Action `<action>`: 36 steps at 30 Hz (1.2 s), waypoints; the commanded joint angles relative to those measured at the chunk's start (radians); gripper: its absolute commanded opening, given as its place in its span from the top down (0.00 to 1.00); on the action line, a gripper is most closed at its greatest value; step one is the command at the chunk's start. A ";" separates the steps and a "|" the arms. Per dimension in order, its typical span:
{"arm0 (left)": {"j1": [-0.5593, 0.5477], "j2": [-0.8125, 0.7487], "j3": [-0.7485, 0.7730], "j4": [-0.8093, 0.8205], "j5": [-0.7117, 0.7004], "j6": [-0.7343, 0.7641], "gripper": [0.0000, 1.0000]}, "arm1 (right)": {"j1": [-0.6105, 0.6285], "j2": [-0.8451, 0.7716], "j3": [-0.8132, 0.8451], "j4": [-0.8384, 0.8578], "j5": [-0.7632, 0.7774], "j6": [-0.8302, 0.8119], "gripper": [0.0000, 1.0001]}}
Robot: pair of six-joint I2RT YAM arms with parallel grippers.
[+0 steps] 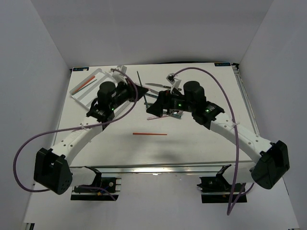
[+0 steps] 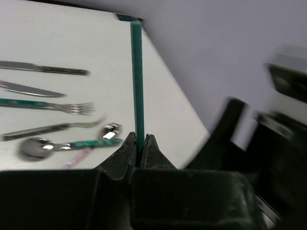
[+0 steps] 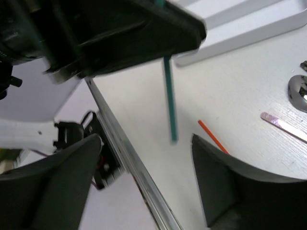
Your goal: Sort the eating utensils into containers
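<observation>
The left arm (image 1: 79, 135) and right arm (image 1: 240, 136) have white links, black joint housings, green lights, black fingers (image 2: 119, 160) and purple cables (image 1: 201, 70).

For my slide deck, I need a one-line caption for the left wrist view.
Left tool clamped on a teal chopstick, other cutlery lying on the table.

The lower half of the bench (image 1: 201, 139) lies open in the top view, crossed only by a red chopstick (image 1: 149, 134) at centre. Upper centre is crowded. The left gripper (image 2: 139, 141), clamped on a teal chopstick (image 2: 137, 81), nearly meets the gaping right gripper (image 3: 146, 141) beside loose cutlery (image 1: 160, 86). The white tray (image 1: 79, 91) fills the upper left, and walls (image 1: 29, 72) close in on three sides.
</observation>
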 commanded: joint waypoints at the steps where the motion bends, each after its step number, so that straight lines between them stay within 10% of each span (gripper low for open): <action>1: 0.012 0.053 0.225 -0.368 -0.301 0.288 1.00 | -0.053 -0.103 -0.058 0.020 0.048 0.014 0.11; 3: 0.013 0.162 0.315 -0.502 -0.707 0.540 1.00 | -0.101 -0.197 -0.107 -0.008 0.142 -0.003 0.11; 7: 0.146 0.380 0.417 -0.313 -1.027 0.910 1.00 | -0.125 -0.321 -0.193 -0.071 0.184 -0.060 0.11; 18: 0.421 0.816 0.667 0.101 -0.913 1.373 1.00 | -0.125 -0.574 -0.391 -0.168 0.122 -0.109 0.11; 36: 0.521 1.077 0.814 0.080 -0.736 1.418 0.89 | -0.123 -0.417 -0.420 -0.008 -0.005 -0.097 0.11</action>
